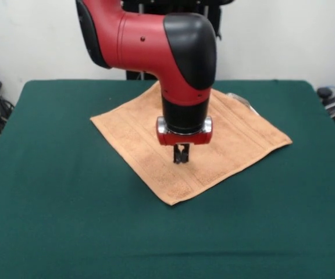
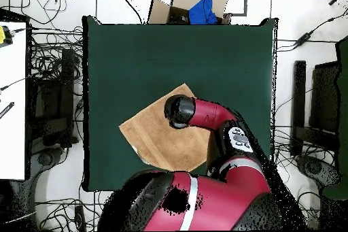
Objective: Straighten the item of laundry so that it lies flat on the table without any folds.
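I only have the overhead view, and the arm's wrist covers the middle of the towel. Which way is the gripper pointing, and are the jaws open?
Observer: In the front view the gripper points straight down over the towel, near its middle. The jaws look shut, with nothing between them.
Operator: Is it pressing on the cloth?
Observer: The tips are low, right at the towel's surface. I cannot tell whether they touch it.
Operator: Any folds under the wrist?
Observer: None show in the front view. The cloth around the gripper lies flat on the table. Only the far corner is hidden behind the arm.
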